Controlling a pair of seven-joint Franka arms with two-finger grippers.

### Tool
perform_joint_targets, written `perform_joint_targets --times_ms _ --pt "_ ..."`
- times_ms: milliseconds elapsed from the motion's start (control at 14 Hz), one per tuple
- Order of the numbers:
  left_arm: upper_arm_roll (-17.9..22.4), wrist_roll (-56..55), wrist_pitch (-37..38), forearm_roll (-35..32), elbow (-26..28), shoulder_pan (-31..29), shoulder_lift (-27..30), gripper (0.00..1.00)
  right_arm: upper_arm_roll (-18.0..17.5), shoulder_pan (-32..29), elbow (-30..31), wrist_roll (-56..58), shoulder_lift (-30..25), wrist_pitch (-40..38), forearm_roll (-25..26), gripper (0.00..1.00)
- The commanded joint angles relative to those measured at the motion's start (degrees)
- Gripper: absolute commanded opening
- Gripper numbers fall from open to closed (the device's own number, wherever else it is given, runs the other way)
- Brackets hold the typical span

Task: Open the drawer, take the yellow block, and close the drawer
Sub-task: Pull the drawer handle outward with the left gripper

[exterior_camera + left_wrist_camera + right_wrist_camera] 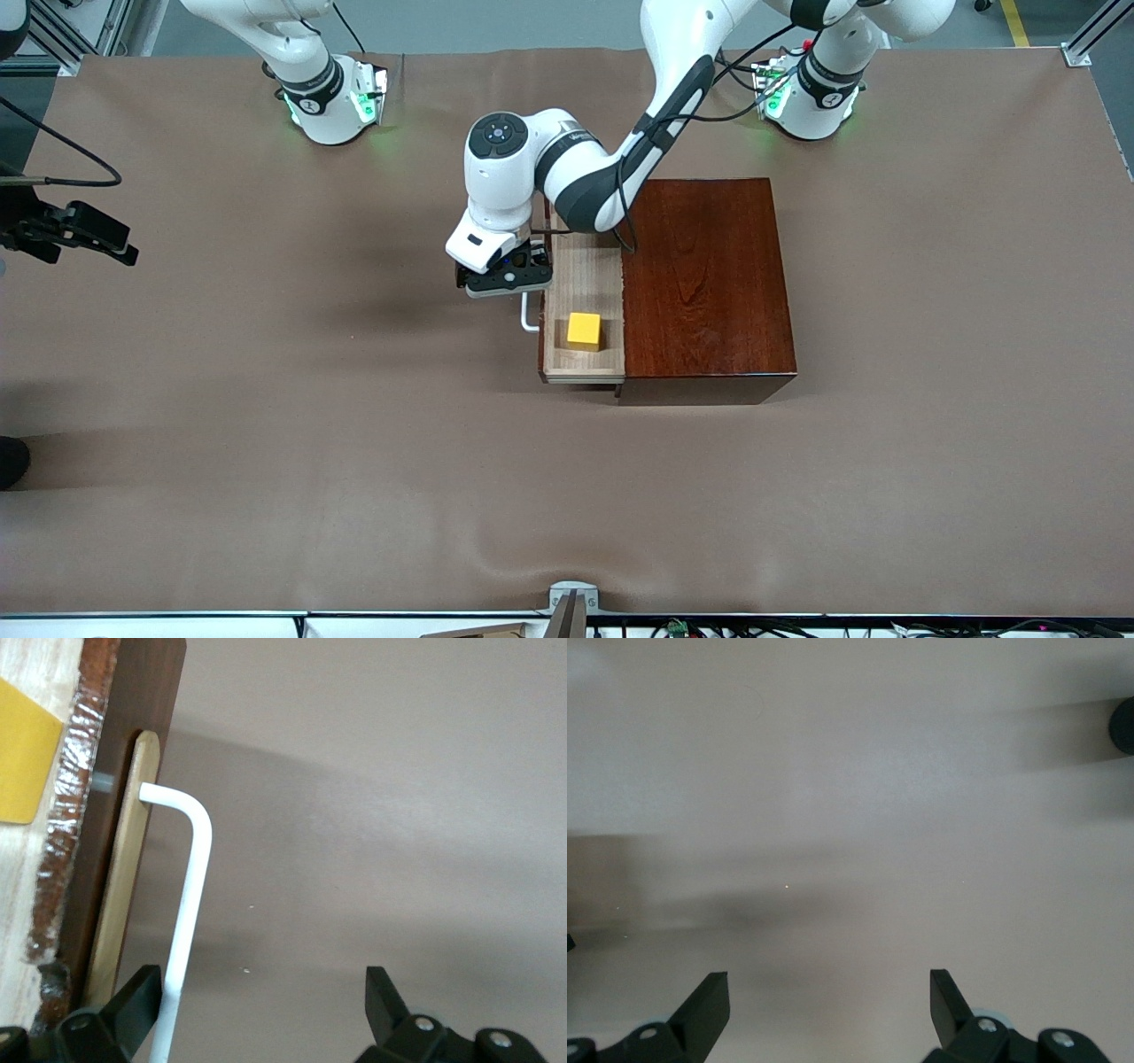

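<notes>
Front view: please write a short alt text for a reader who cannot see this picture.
The left gripper, fingers open, sits at the white handle of the drawer, pulled out of a reddish-brown box, with the yellow block lying inside. The right arm waits at its end of the brown table.

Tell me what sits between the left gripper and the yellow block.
The drawer's front panel with its white handle separates the open left gripper from the yellow block, clearest in the left wrist view.

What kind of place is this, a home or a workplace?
Most likely a robotics lab, not a home. Two white robot arms are mounted on a large table under a brown cover, aluminium frame posts stand at its corners, and loose cables run along the edges.
</notes>
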State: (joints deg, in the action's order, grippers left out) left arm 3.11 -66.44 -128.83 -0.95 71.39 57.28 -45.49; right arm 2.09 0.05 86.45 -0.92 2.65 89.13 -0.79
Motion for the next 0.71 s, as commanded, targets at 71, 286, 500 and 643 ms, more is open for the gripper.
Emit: perform_joint_targets --times_ms 71,286,500,643 --pt "-0.1 -1.4 -2.7 0.9 -1.5 0.7 -1.3 1.0 -0.7 -0.9 0.4 0.1 -0.6 0.0 -0.6 1.0" --pt "0.2 -1.3 -0.5 0.1 -1.2 1.7 -0.3 1.0 -0.7 -0.8 0.5 0.1 -0.6 -0.1 -0.6 1.0" --pt "0.4 -1.3 0.7 0.2 -1.2 1.7 0.9 1.0 -0.7 -0.8 0.4 0.1 -0.6 -0.1 -0.6 1.0" --pt "0.4 -1.3 1.5 0.2 -1.2 1.7 1.8 1.0 -0.7 -0.8 0.5 0.1 -0.6 -0.1 -0.6 1.0"
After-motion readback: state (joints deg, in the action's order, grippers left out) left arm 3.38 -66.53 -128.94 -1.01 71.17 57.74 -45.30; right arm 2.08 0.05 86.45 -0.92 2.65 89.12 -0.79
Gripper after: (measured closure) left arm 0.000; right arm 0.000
